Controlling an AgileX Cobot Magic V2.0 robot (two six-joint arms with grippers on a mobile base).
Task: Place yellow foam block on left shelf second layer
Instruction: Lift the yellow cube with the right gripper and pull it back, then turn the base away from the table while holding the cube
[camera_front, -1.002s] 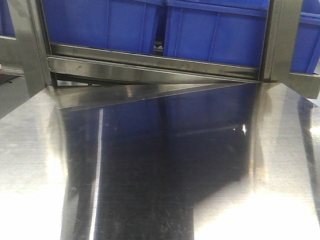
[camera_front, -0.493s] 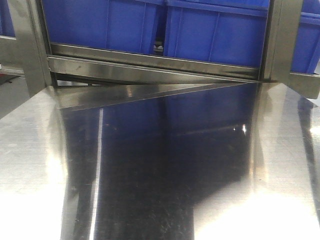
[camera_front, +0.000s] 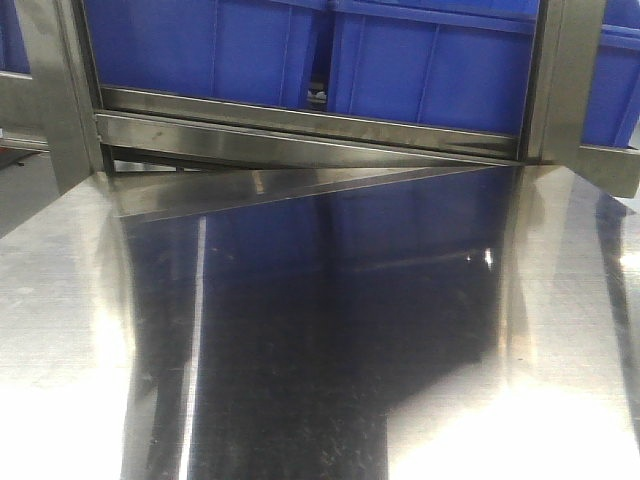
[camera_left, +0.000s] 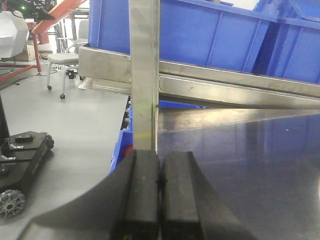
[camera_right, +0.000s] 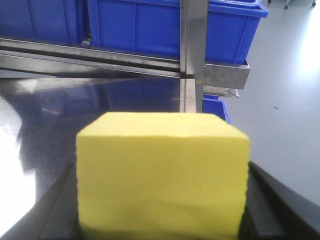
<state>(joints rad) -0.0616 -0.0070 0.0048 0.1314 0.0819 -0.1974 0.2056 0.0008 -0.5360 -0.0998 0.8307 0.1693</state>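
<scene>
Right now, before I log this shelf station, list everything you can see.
yellow foam block: one, yellow, held low in the right wrist view
plastic bins: at least two, blue, on the rack behind
steel shelf surface: one, silver, in front of the bins
shelf posts: two, silver, flanking the bins
office chair: one, grey, on the floor, far left
left gripper: one, black, shut on nothing
right gripper: one, black, shut on the yellow foam block

A workshop-like storeroom: steel racking (camera_left: 144, 75) holds blue plastic bins (camera_front: 430, 80) above a grey floor (camera_left: 75, 130).
</scene>
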